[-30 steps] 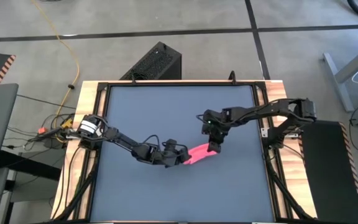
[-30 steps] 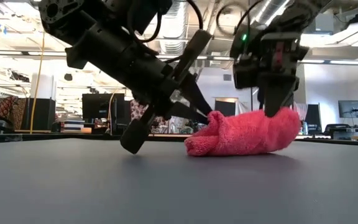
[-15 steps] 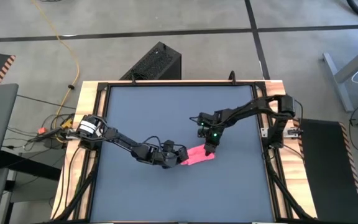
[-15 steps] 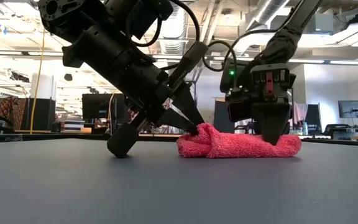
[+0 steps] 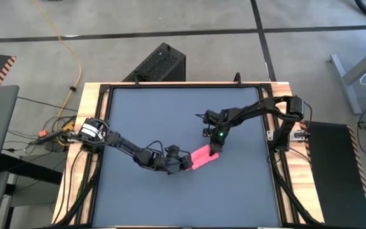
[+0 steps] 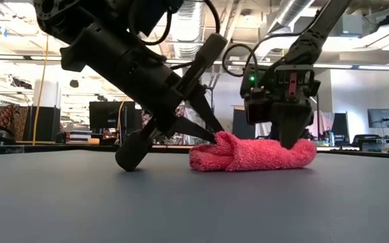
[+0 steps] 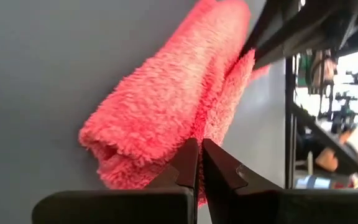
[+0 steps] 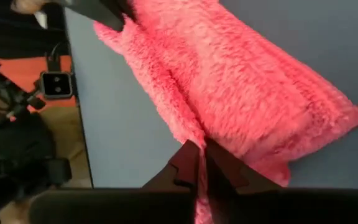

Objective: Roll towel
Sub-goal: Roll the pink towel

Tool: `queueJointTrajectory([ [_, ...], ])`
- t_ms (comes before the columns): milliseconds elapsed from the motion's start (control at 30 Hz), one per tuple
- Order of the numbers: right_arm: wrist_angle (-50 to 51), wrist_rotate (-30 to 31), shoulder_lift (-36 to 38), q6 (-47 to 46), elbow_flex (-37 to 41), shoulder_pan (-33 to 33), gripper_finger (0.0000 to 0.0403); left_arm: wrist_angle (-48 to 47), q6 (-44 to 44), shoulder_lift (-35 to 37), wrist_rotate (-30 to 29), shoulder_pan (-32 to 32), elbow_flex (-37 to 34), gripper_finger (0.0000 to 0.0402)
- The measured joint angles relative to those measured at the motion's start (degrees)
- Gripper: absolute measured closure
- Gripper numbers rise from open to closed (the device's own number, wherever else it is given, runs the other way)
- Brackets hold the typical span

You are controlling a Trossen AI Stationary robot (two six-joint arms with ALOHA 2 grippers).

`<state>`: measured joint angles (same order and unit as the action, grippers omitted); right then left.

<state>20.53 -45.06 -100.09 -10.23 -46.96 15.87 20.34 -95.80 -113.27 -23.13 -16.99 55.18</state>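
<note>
The pink towel (image 5: pixel 202 157) lies as a short, loose roll on the dark grey mat (image 5: pixel 145 114), its length slanting from near left to far right; it also shows in the low view (image 6: pixel 252 154). My left gripper (image 5: pixel 186 163) is shut at the roll's left end and shows low over the mat (image 6: pixel 211 138). My right gripper (image 5: pixel 213 150) is slightly open at the roll's right end, pointing down (image 6: pixel 290 142). My left gripper pinches the towel's outer edge (image 7: pixel 211 127) at the roll's left end, between its two fingertips. The fingers slant down from the table's left. The roll rests on the mat. How many layers it has, I cannot tell. My right gripper has its slightly open fingertips in the seam along the roll (image 8: pixel 188 124), near the right end. It comes from above, pointing down. Whether cloth sits between the fingertips is hidden by the pile. The roll lies on the mat.
The mat is bare around the towel, bounded by the black frame and wooden table edges (image 5: pixel 269 159). The right arm's base stands at the right edge (image 5: pixel 288 121), the left arm's base at the left edge (image 5: pixel 91 130).
My right gripper has come down with the towel's right end, which was raised and now lies flat on the mat. The roll has become lower and has slid a little toward the table's left. My left gripper has stayed at the left end.
</note>
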Motion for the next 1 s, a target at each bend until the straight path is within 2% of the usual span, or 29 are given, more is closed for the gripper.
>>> queueJointTrajectory([
  [167,0.9,2.2,1.6,1.4,0.2,0.0,0.03,3.9,6.2,-0.1,0.2,0.0,0.0,0.0393],
  [367,1.6,7.3,1.9,1.9,0.0,0.0,0.0205,2.8,4.4,-0.1,-0.4,0.1,0.1,0.0361],
  [467,0.9,8.5,3.0,2.7,0.0,-0.2,0.0174,1.5,3.1,-0.1,-1.3,0.1,0.1,0.0357],
  [633,-2.2,20.3,10.1,2.8,0.0,-1.7,0.0174,0.1,1.9,-0.1,-2.2,0.1,0.2,0.0356],
  [800,-3.6,28.5,20.1,6.1,0.0,-3.9,0.0193,-1.6,-1.2,0.0,-2.9,0.2,0.2,0.0356],
  [900,-3.4,30.1,24.0,9.6,-0.1,-5.9,0.0201,-2.3,-2.0,0.0,-3.0,0.2,0.2,0.0368],
  [1000,-2.2,30.6,24.9,14.3,-0.1,-9.1,0.0205,-1.8,-2.1,0.0,-3.1,0.3,0.2,0.0392],
])
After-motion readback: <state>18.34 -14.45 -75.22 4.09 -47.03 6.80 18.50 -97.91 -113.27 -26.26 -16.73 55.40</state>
